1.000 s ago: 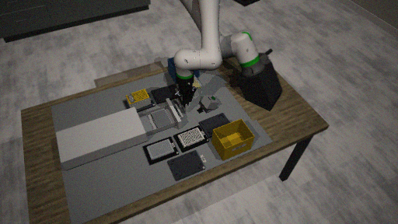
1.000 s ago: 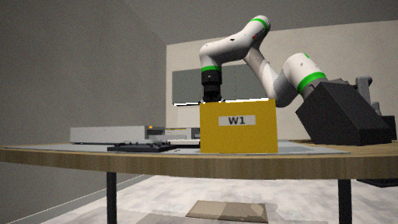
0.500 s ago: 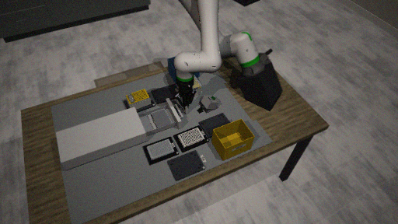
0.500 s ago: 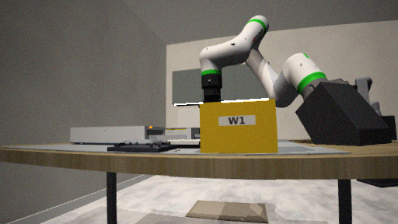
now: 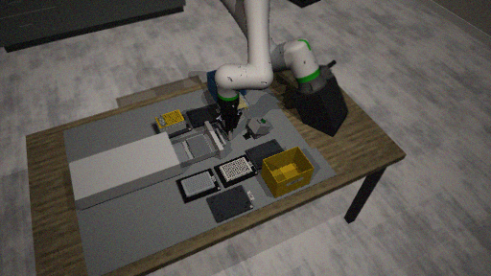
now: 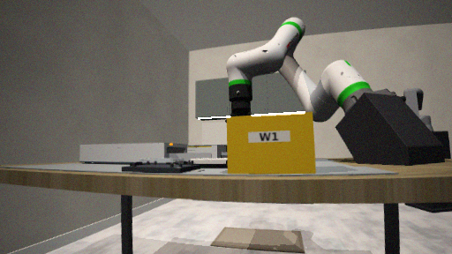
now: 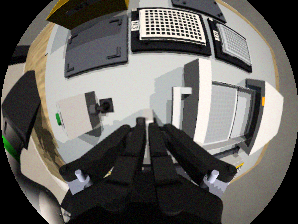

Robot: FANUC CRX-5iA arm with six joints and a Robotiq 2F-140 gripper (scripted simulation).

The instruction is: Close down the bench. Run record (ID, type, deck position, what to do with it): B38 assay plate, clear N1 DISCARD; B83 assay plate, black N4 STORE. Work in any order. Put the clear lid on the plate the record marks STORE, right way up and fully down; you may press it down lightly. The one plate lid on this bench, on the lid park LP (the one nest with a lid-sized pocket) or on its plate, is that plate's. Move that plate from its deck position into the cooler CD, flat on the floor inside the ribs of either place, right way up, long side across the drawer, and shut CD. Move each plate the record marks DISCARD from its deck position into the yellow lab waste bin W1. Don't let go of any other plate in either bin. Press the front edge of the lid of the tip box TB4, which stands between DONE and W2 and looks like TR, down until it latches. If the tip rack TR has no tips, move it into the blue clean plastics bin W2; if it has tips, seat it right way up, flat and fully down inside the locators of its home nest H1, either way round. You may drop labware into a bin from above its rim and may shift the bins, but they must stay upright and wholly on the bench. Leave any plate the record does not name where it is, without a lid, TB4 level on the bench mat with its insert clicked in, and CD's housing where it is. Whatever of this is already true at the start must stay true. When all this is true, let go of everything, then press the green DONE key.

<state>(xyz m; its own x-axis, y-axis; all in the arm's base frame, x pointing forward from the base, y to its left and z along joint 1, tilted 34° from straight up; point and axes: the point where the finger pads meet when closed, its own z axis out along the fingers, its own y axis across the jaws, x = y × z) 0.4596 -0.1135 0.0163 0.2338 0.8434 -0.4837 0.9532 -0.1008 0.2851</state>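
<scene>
My gripper (image 5: 229, 131) (image 7: 148, 115) is shut and holds nothing. It hangs low by the front panel (image 5: 217, 137) (image 7: 193, 92) of the cooler's open drawer, on the side toward the DONE key box (image 5: 259, 126) (image 7: 75, 113). A lidded plate (image 5: 197, 145) (image 7: 226, 112) lies flat in the drawer. The white cooler housing (image 5: 125, 165) (image 6: 124, 152) stands left of it. The yellow bin W1 (image 5: 288, 183) (image 6: 269, 152) stands at the front right and hides my fingers in the exterior view. A yellow tip rack (image 5: 170, 118) sits behind the cooler.
A plate with a white dotted top (image 5: 234, 169) (image 7: 169, 24) and a clear plate (image 5: 197, 184) (image 7: 234, 43) sit in nests by the bin. Two dark empty nests (image 5: 264, 150) (image 5: 229, 203) lie nearby. The blue bin (image 5: 211, 81) is partly hidden behind the arm. The black robot base (image 5: 318, 107) stands at the back right.
</scene>
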